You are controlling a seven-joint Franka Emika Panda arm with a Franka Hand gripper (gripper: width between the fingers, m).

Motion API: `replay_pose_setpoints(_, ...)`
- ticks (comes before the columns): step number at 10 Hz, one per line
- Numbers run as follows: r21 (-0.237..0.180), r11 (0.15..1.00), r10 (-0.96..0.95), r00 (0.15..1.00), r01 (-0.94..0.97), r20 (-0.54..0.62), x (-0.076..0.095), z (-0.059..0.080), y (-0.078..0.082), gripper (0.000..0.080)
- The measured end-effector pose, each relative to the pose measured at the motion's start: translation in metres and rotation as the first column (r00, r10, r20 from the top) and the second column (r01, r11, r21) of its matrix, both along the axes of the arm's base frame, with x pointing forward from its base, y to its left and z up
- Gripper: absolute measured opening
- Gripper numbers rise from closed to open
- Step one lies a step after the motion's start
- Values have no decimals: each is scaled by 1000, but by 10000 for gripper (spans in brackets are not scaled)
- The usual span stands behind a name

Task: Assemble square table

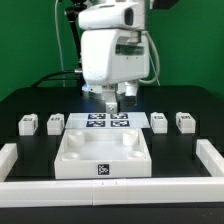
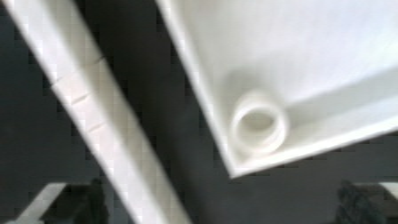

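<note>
While the gripper (image 1: 111, 98) hovers with its jaws wide apart and holding nothing, the square slab (image 1: 103, 155) lies below it, not touching; the four legs (image 1: 56, 123) stand well apart at both its sides.

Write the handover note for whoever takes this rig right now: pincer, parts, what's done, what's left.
Pincer: open and empty, pointing down, apparently above the tabletop; it touches nothing.
Tabletop: lies flat in front of the marker board with its corner recesses facing up. Nothing is fitted in it.
Legs: all four lie loose in a row, two on the exterior view's left of the marker board and two on its right.
Done: no assembly visible.
Left: fit all four legs to the tabletop.
</note>
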State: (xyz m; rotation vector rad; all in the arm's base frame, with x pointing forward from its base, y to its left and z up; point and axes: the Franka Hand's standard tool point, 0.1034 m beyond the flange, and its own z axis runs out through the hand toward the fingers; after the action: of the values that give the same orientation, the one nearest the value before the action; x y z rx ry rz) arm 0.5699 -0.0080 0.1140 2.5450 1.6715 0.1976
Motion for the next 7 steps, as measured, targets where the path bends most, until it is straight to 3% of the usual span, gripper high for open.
replay_pose_setpoints(3,-62,934,350,936,-352,-37,-55,-11,-36,650)
replay_pose_setpoints(7,-58,937,342,938,-345,-45,-56,-13,-37,650)
